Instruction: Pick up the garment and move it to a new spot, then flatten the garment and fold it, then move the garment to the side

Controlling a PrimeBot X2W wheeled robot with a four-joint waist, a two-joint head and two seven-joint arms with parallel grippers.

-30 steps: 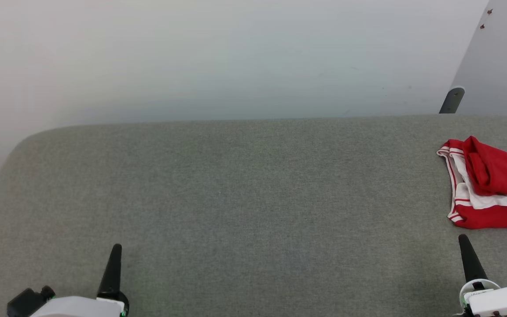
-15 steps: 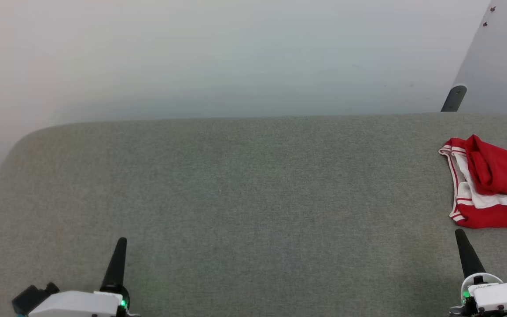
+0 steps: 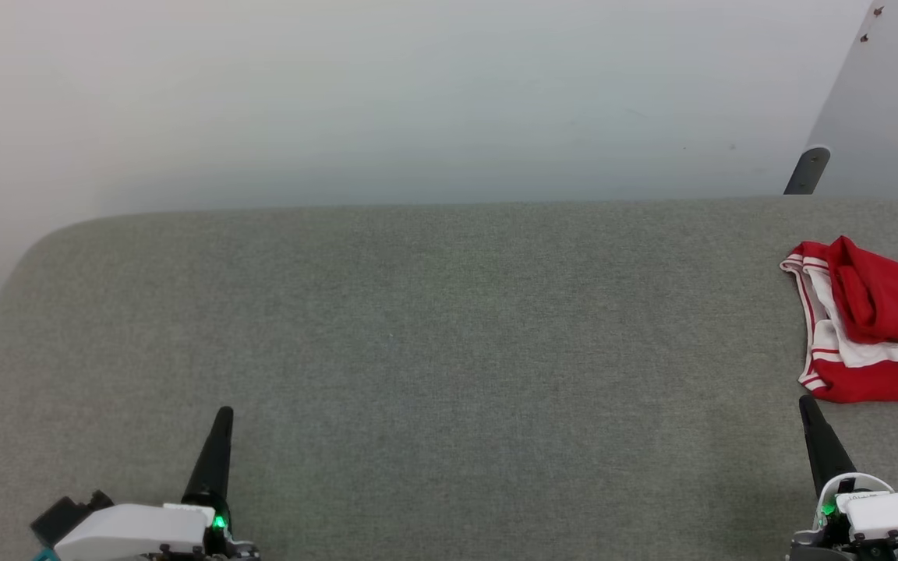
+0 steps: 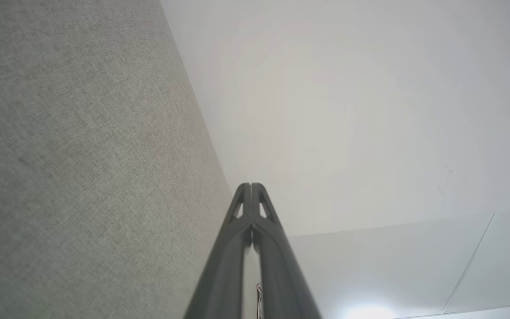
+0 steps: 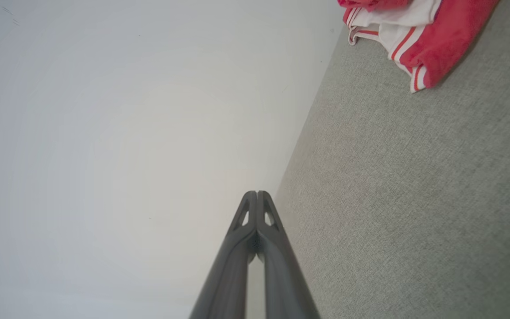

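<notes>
The garment point(image 3: 870, 327), a red jersey with white sleeve and red-white striped trim, lies folded at the far right of the grey fabric table point(image 3: 433, 351), partly cut off by the head view's edge; its lettering is hidden. It also shows at the top right of the right wrist view as the garment point(image 5: 414, 35). My right gripper point(image 3: 807, 405) is shut and empty just in front of the garment's near edge, a small gap apart. My left gripper point(image 3: 223, 413) is shut and empty at the lower left. Both wrist views show closed fingertips: left gripper point(image 4: 251, 186), right gripper point(image 5: 257, 194).
A pale wall rises behind the table's far edge. A dark metal bracket point(image 3: 806, 170) on a grey panel stands at the back right. The table's rounded left corner point(image 3: 36, 249) drops to a dark floor strip.
Both grippers have crept forward a little over the table. The garment has not moved beyond a slight camera shift.
</notes>
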